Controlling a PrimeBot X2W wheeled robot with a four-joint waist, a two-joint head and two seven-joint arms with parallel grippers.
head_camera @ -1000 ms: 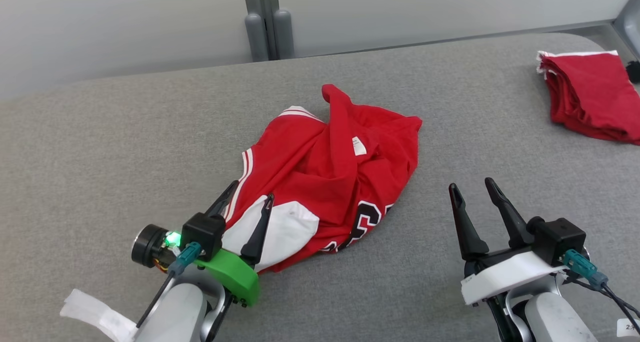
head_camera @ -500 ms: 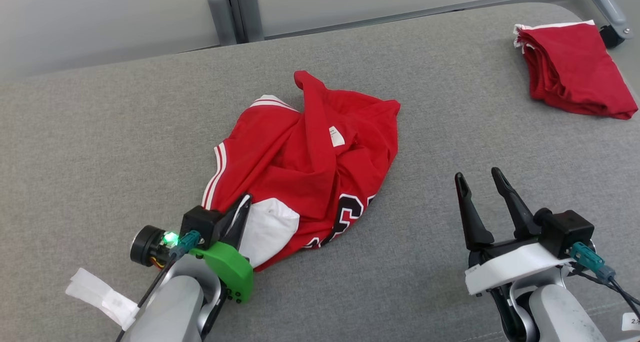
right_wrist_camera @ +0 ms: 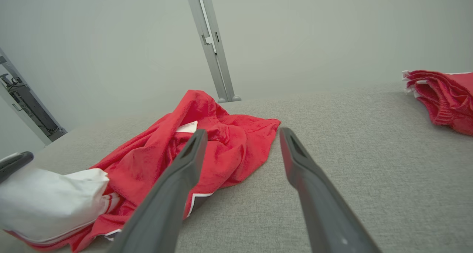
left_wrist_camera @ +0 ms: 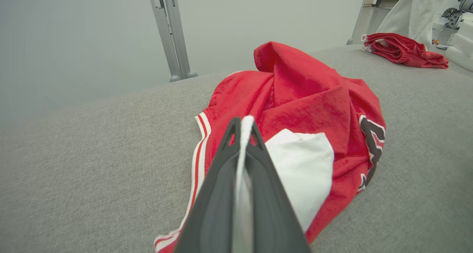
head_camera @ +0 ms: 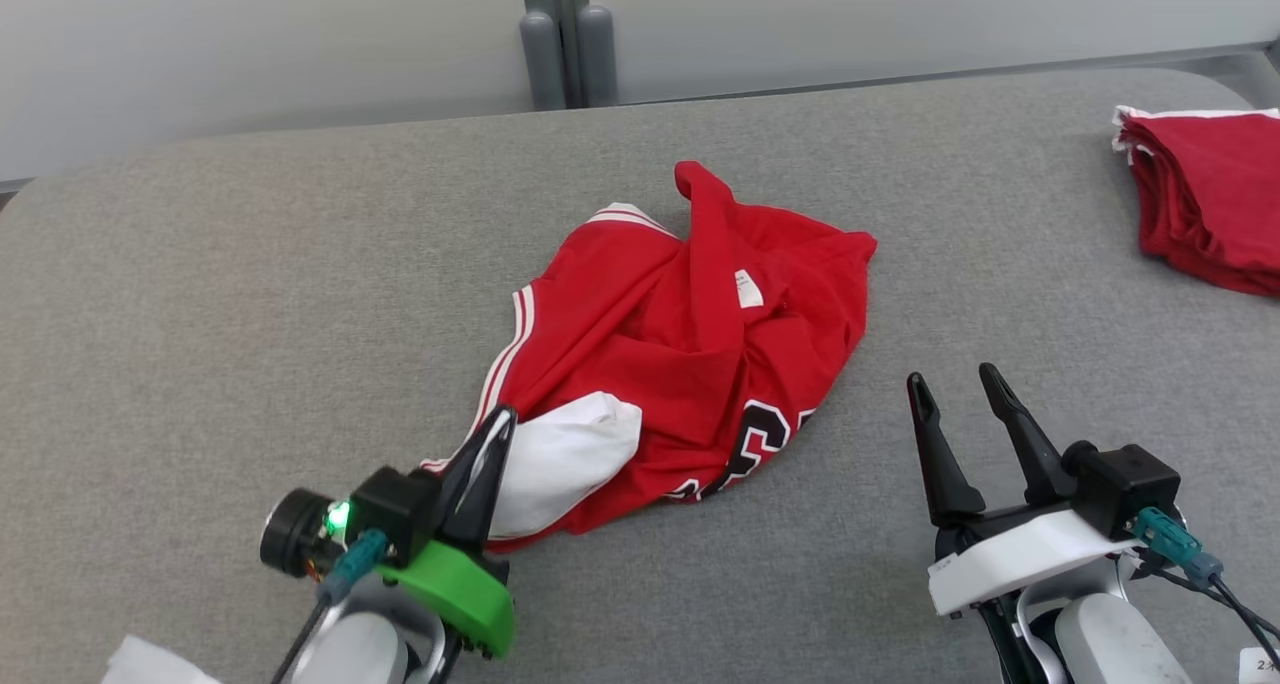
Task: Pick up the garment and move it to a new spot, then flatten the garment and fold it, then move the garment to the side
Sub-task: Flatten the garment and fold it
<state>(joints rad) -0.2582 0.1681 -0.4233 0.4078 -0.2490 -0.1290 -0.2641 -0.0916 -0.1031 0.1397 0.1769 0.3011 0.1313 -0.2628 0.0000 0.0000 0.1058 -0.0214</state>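
Note:
The garment [head_camera: 690, 334] is a red jersey with white trim and black lettering, lying crumpled in the middle of the grey table [head_camera: 250, 294]. My left gripper [head_camera: 498, 426] is shut on its near-left white edge; in the left wrist view a strip of white cloth sits pinched between the two dark fingers [left_wrist_camera: 221, 186], with the garment [left_wrist_camera: 314, 105] bunched beyond them. My right gripper [head_camera: 955, 389] stands open at the lower right, apart from the cloth. In the right wrist view its fingers [right_wrist_camera: 177, 186] frame part of the garment and bare table, and the rest of the garment [right_wrist_camera: 207, 149] lies to their left.
A folded red pile [head_camera: 1210, 199] rests at the table's far right edge, also seen as a pile [left_wrist_camera: 402, 49] in the left wrist view and a pile [right_wrist_camera: 443, 95] in the right wrist view. A grey post [head_camera: 560, 34] and pale wall stand behind the table.
My left gripper has gone from open to shut on the garment's white near edge, drawing that edge slightly toward me. The head camera has shifted. The right gripper stays open.

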